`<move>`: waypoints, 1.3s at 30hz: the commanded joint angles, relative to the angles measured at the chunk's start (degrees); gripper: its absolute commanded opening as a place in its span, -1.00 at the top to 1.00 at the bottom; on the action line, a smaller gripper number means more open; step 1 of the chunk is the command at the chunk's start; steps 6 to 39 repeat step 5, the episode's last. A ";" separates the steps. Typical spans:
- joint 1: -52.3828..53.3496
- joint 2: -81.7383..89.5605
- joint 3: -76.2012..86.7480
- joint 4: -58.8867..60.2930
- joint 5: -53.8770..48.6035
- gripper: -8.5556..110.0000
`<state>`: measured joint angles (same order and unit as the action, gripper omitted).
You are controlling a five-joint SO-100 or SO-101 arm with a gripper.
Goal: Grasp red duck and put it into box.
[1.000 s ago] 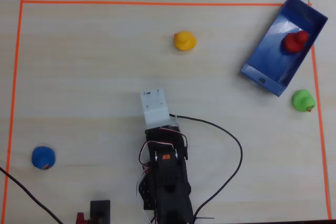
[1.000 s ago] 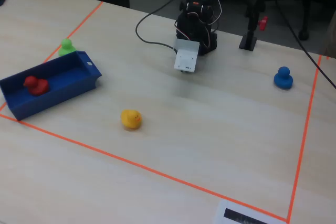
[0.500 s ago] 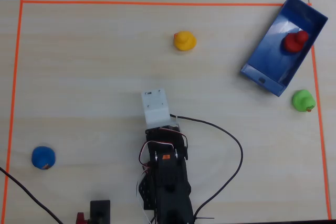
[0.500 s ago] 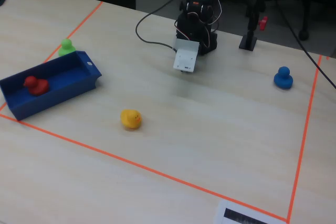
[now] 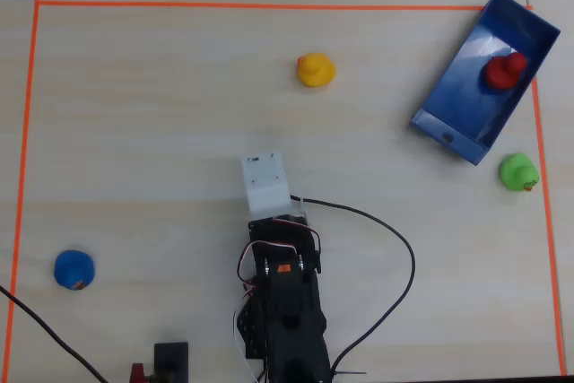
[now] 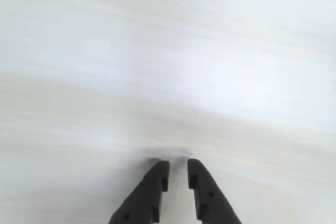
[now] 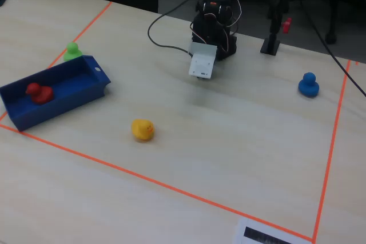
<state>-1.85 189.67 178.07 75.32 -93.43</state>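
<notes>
The red duck (image 5: 505,71) is lying inside the box (image 5: 456,126) at the upper right of the overhead view, exactly where it was a second ago. The gripper (image 6: 178,167) is hanging empty over bare table (image 6: 168,51) at the bottom of the wrist view, its jaws nearly closed with a thin gap. Nothing appears to be shifting between frames; the arm (image 5: 282,302) is keeping its folded pose.

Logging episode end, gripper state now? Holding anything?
Gripper: nearly shut, holding nothing, above bare table. Red duck lies in the box.
</notes>
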 commanded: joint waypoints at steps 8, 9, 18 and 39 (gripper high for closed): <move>0.35 0.09 0.18 1.67 0.35 0.83; 0.35 0.09 0.18 1.67 0.35 0.83; 0.35 0.09 0.18 1.67 0.35 0.83; 0.35 0.09 0.18 1.67 0.35 0.83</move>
